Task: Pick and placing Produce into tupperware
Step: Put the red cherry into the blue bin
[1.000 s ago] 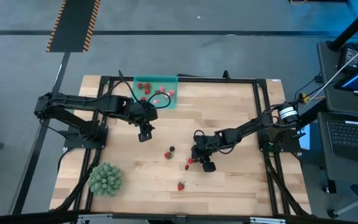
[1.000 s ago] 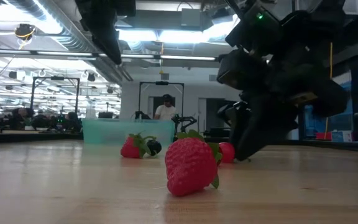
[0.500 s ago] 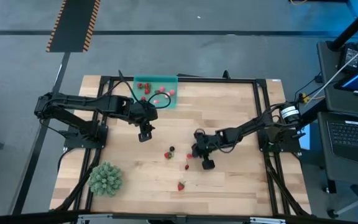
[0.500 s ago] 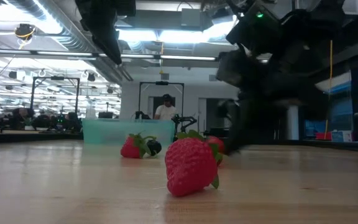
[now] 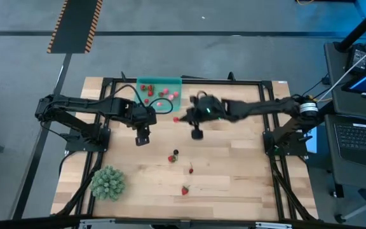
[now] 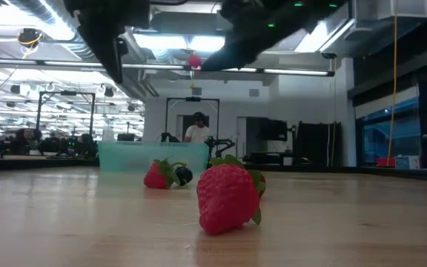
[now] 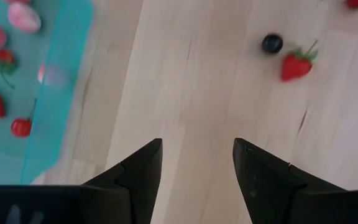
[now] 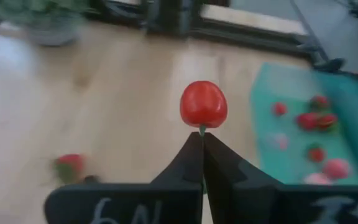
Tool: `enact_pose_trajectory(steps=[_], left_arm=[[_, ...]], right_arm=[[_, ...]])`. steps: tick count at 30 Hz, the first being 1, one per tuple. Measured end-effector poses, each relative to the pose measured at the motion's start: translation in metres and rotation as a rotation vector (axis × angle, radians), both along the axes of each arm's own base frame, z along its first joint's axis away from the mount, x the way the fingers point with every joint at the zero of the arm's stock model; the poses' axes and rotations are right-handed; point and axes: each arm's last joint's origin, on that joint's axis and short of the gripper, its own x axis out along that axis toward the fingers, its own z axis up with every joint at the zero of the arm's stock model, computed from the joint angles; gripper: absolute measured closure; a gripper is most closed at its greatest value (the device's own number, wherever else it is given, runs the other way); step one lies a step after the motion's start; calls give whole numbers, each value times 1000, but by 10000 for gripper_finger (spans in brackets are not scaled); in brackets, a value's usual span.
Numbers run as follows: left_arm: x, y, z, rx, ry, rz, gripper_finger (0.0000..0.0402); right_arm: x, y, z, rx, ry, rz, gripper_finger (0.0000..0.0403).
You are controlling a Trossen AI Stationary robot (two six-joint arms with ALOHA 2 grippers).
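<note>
Right wrist view: a small round red fruit sits at the tips of the right gripper, whose jaws are clenched on its short green stem so that the fruit stands clear above the fingers. In the high view the same fruit is carried in the air just beside the near right corner of the teal container, which lies at the far edge of the wooden table. The low view shows it raised well above the tabletop.

Inside the container lie several red and pink fruits.

Loose on the table, well apart from the container, are a strawberry with a dark berry just beside it, a second small red fruit, and a third strawberry nearest the front edge.

The left gripper hovers over bare wood, near the container's front left corner. Its jaws stand apart and hold nothing, as the left wrist view confirms.

A potted green succulent rests at the front left of the table.
</note>
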Motion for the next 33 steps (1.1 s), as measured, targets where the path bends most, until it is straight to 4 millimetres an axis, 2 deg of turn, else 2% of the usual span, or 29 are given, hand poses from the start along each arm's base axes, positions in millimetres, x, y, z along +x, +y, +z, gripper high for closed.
enact_pose_trajectory(steps=[4, 9, 15, 20, 26, 29, 33], left_arm=[[-4, 0, -2, -3, 47, -1, 211], [-9, 0, -3, -6, 93, 0, 211], [-13, 0, -4, -7, 143, 0, 211], [-14, 0, -4, -7, 154, 0, 211], [-14, -1, -4, -7, 155, -1, 211], [-14, -1, -4, -7, 155, -1, 211], [-14, -1, -4, -7, 155, -1, 211]], right_arm=[[24, -37, 14, -19, 91, -63, 401], [55, -80, 12, 49, 174, -59, 401], [84, -135, 10, 106, 163, -132, 401], [102, -171, -12, 191, 223, -160, 401], [111, -219, -40, 367, 256, -235, 401], [115, -232, -56, 469, 254, -236, 402], [108, -246, -70, 578, 247, -239, 402]])
